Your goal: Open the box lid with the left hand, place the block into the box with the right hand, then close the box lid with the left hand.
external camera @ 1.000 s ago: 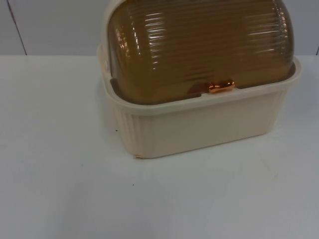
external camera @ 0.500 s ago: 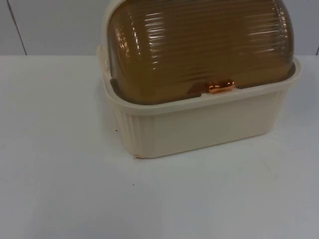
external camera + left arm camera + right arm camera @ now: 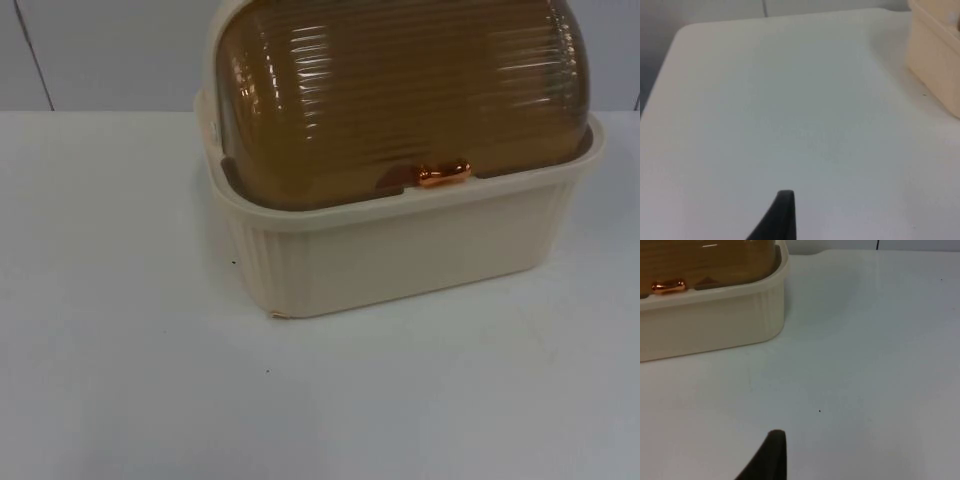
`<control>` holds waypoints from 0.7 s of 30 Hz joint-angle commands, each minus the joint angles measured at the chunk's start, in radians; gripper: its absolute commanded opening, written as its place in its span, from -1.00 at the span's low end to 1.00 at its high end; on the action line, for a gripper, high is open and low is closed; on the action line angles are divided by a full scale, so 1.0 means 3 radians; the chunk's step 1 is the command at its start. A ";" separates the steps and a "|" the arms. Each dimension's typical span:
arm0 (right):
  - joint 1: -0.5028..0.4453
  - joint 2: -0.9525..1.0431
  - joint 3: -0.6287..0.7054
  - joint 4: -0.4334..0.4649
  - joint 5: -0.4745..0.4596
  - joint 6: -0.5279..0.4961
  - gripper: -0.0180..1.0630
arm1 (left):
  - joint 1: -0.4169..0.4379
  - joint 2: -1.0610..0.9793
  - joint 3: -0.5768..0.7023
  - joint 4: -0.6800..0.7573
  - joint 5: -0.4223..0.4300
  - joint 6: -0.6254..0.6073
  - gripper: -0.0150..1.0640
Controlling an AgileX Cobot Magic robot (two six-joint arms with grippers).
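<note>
Sitting toward the back of the white tabletop, the box is showing you a cream plastic body with fine vertical ribbing on its walls, rounded corners and a thick rolled rim. Its lid is arching over it as a domed, translucent amber shell with horizontal ridges catching the light, and it is lying shut, its lower edge tucked inside the rim. A small glossy copper-coloured handle is sticking out at the middle of the lid's front edge. You are looking at a smooth, matt tabletop that is ending at the grey partition wall behind the box. The left gripper is hanging over bare tabletop, well apart from the box, whose cream corner is standing off to its side. The right gripper is hovering over bare tabletop too, nearer the box's front wall and handle. Of each gripper one black fingertip is showing, so you cannot tell how wide either is standing or whether it is carrying anything.
</note>
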 commanded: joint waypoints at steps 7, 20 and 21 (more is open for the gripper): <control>0.0015 -0.0018 0.0025 -0.0020 -0.0039 0.0010 0.98 | -0.0193 -0.0015 0.0013 -0.0095 -0.0002 0.0088 0.96; 0.0015 -0.0018 0.0025 -0.0008 -0.0049 0.0009 0.98 | -0.0193 -0.0015 0.0013 -0.0095 -0.0009 0.0094 0.96; 0.0015 -0.0018 0.0025 -0.0008 -0.0049 0.0009 0.98 | -0.0193 -0.0015 0.0013 -0.0095 -0.0009 0.0094 0.96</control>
